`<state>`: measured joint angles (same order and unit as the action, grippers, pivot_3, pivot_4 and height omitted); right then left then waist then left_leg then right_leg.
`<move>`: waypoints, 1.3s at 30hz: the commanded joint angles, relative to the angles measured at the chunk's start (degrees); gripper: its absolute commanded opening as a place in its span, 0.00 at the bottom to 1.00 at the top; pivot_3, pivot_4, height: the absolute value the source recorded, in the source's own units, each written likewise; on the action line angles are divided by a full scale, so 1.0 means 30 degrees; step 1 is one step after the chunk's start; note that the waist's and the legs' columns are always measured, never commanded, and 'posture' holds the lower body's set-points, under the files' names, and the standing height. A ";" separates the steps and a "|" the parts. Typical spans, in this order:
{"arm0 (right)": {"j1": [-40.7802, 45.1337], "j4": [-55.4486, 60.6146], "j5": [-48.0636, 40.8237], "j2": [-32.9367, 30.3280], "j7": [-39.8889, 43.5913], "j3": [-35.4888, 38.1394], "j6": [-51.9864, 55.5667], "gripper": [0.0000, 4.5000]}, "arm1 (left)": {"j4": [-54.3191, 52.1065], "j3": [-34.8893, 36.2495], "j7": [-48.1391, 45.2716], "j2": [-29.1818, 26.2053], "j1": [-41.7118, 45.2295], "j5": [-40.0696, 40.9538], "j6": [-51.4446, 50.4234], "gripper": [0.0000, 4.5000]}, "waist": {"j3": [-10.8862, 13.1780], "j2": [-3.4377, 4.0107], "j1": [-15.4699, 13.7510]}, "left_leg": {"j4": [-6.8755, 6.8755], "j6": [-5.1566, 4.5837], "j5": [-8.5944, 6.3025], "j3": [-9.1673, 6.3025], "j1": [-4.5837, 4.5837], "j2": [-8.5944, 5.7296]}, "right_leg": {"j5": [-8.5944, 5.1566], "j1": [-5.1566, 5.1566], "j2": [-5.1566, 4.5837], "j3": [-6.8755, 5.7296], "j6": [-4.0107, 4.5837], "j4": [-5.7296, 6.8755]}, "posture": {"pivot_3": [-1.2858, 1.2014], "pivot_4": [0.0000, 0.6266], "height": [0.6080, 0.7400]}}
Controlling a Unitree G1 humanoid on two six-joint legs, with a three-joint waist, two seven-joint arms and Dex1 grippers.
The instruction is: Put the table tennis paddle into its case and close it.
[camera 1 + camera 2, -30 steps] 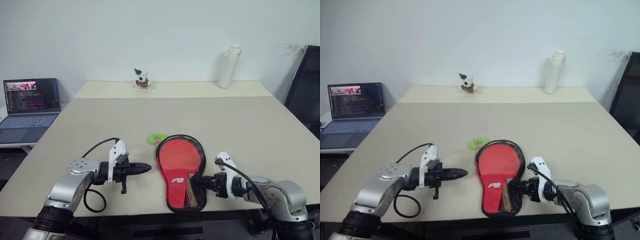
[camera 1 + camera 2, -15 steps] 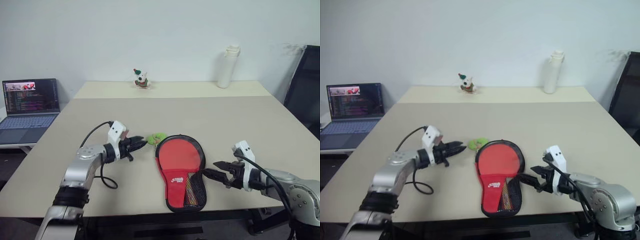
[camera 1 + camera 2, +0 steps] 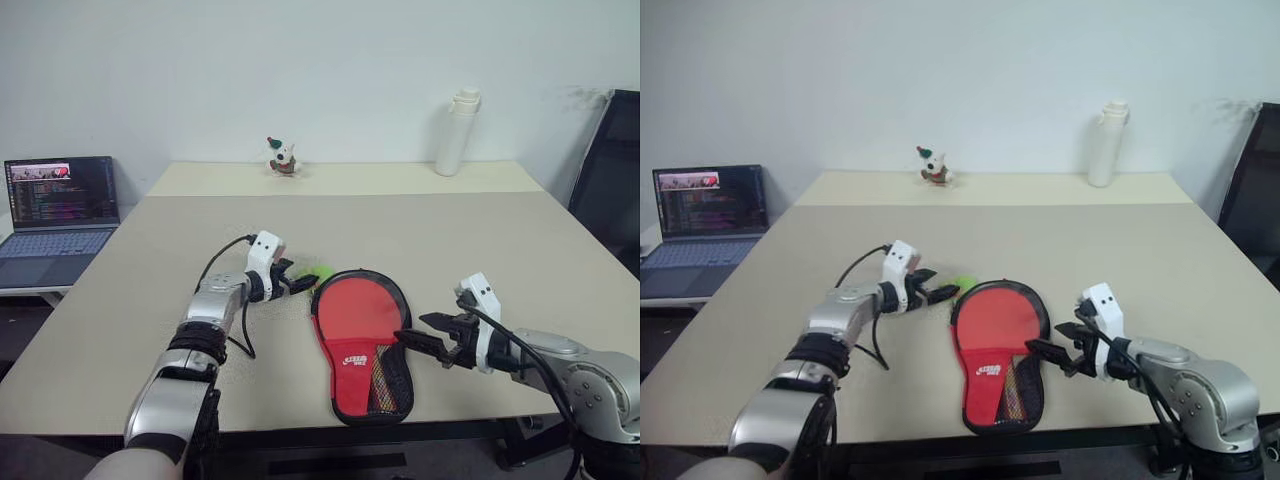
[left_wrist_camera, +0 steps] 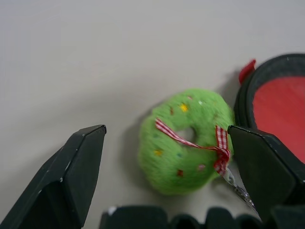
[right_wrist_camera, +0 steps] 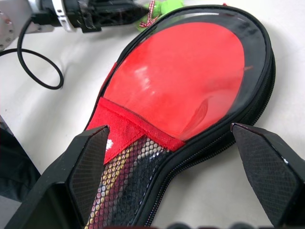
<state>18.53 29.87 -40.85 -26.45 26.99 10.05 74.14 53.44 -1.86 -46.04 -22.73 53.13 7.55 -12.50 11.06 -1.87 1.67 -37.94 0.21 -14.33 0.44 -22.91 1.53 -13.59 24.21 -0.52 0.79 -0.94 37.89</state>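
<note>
Both grippers wide open: the left at the green charm, the right beside the paddle's handle end.

The left gripper [image 4: 167,157] holds its jaws spread either side of the green charm [image 4: 187,138], gripping nothing, while the right gripper [image 5: 183,157] stands equally open over the case [image 3: 402,335], empty. The table tennis paddle [image 3: 358,315] lies inside the open case, handle under the mesh panel, near the table's front edge. To close it well, the left jaws should likely pinch the charm squarely and draw it along the rim, the right steadying the case so it cannot slide. The beige table [image 3: 480,240] carries a white bottle [image 3: 456,132] and a small toy figure [image 3: 283,157] at the far side; a laptop [image 3: 60,205] sits left, a black chair [image 3: 612,175] right.
</note>
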 commanded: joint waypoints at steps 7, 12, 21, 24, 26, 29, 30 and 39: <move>0.0715 0.0448 0.0571 -0.0631 -0.0295 -0.0665 -0.1896 1.00 | 0.2384 0.0061 -0.0294 0.0543 0.0948 -0.1038 0.1031 0.78 | -0.0001 -0.0002 -0.0010 | -0.0002 0.0000 0.0000 0.0002 0.0006 0.0001 | 0.0000 -0.0003 -0.0005 -0.0003 0.0000 0.0008 | 0.52 0.24 1.00; 0.2662 -0.0653 0.1334 0.0217 -0.0308 -0.1893 -0.4061 1.00 | 0.1934 0.0262 -0.0527 0.0714 0.0574 -0.0834 0.0960 0.38 | -0.0003 -0.0002 0.0035 | -0.0007 0.0001 0.0000 0.0007 0.0017 0.0000 | 0.0001 -0.0002 0.0001 -0.0005 -0.0002 0.0022 | 0.52 0.24 1.00; 0.4740 -0.3902 0.4535 0.2091 0.0517 -0.8029 -0.6751 1.00 | 0.0928 0.0500 -0.0196 0.0560 0.0071 -0.0852 0.0985 0.00 | -0.0007 -0.0008 0.0017 | -0.0011 0.0002 0.0002 0.0010 0.0021 0.0009 | 0.0004 -0.0007 0.0004 -0.0004 0.0002 0.0032 | 0.52 0.24 1.00; 0.4735 -0.5097 0.6097 0.2522 0.0055 -0.9687 -0.7344 1.00 | 0.0464 0.0572 -0.0133 0.0375 -0.0068 -0.0904 0.0951 0.00 | -0.0007 -0.0008 0.0027 | -0.0012 0.0002 0.0002 0.0009 0.0024 0.0011 | 0.0005 0.0001 0.0001 -0.0003 0.0003 0.0037 | 0.52 0.24 1.00; 0.4482 -0.6156 0.7327 0.2364 -0.0165 -1.0573 -0.7922 1.00 | 0.0114 0.0568 -0.0166 0.0229 -0.0163 -0.0933 0.0920 0.00 | -0.0007 -0.0009 0.0013 | -0.0015 0.0002 0.0002 0.0002 0.0022 0.0013 | 0.0006 0.0003 0.0001 -0.0005 0.0004 0.0041 | 0.52 0.24 1.00; 0.4143 -0.6951 0.7967 0.2559 -0.0473 -1.0486 -0.8078 1.00 | -0.0017 0.0519 -0.0121 0.0065 -0.0096 -0.1031 0.0988 0.00 | -0.0008 -0.0011 0.0032 | -0.0021 0.0003 0.0002 0.0010 0.0021 0.0010 | 0.0007 0.0003 -0.0004 -0.0011 0.0004 0.0039 | 0.52 0.24 1.00; 0.4016 -0.7101 0.8162 0.2530 -0.0497 -1.0467 -0.8182 1.00 | 0.0181 0.0471 0.0011 0.0015 0.0051 -0.1161 0.1162 0.00 | -0.0010 -0.0012 0.0036 | -0.0019 0.0003 0.0002 0.0017 0.0027 0.0011 | 0.0008 0.0003 -0.0003 -0.0009 0.0004 0.0041 | 0.52 0.24 1.00; 0.2788 -0.6972 0.8689 0.2391 -0.0034 -1.0474 -0.8095 1.00 | 0.5192 -0.0512 0.2987 0.0341 0.3878 -0.3573 0.3592 0.00 | -0.0043 -0.0065 -0.0012 | -0.0045 0.0005 0.0004 0.0003 0.0038 0.0000 | 0.0016 -0.0023 0.0005 -0.0069 0.0003 0.0059 | 0.52 0.24 1.00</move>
<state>28.43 10.09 -15.18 -18.94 26.26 -20.84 48.17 67.74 -3.39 -39.82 -21.15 61.85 -1.81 -3.95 10.94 -2.06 1.64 -38.07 0.22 -14.32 0.45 -22.79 1.53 -13.55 24.13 -0.50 0.59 -0.93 38.06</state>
